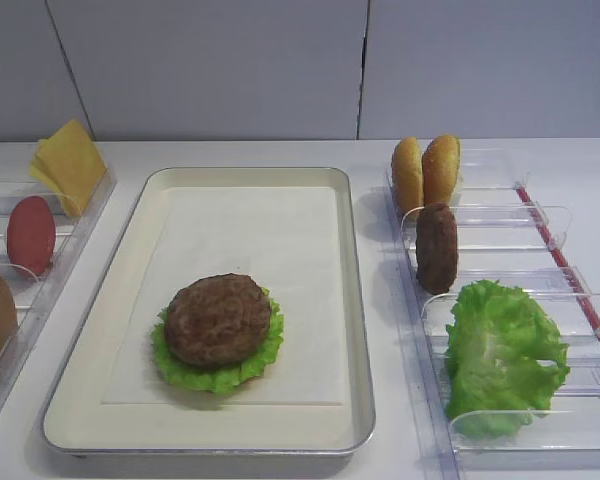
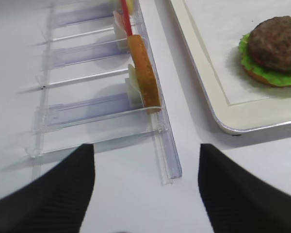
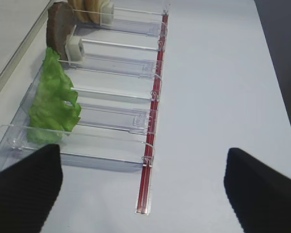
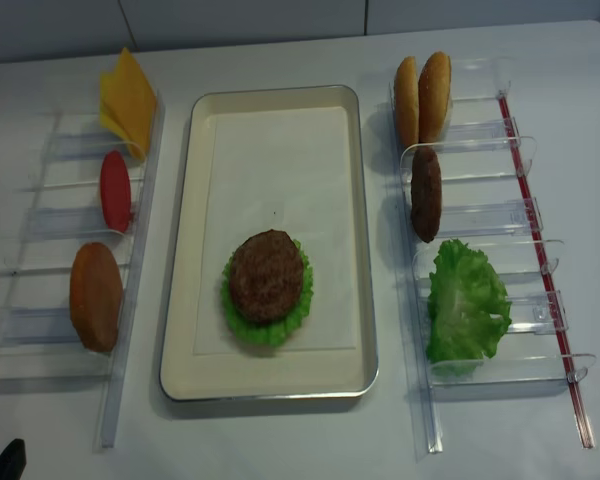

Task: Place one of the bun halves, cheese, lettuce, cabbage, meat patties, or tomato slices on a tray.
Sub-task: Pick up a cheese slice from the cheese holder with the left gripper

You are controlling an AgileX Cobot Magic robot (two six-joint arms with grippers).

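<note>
The tray (image 4: 270, 105) lies in the middle of the table (image 4: 280, 440) between two clear holders. On its paper liner, toward the near end, sits a stack: a patty (image 1: 218, 318) on top of lettuce (image 1: 220, 378), with what looks like a bun half under the leaves, seen only as a brown edge in the left wrist view.

In the left holder (image 4: 40, 290) the cheese (image 1: 70, 165) leans at the far end, a tomato slice (image 1: 31, 235) stands in the next slot, and a bun half (image 4: 96, 296) stands nearest.

In the right holder (image 4: 500, 300) two bun halves (image 4: 425, 98) stand side by side at the far end, a second patty (image 4: 426, 194) stands on edge in front of them, and a bunch of lettuce (image 4: 467, 302) fills the near slots.

The left gripper (image 2: 146, 189) hangs over bare table just beyond the near end of the left holder, fingers spread wide with nothing between them. The right gripper (image 3: 143, 187) hangs by the near end of the right holder, fingers likewise spread and holding nothing.
</note>
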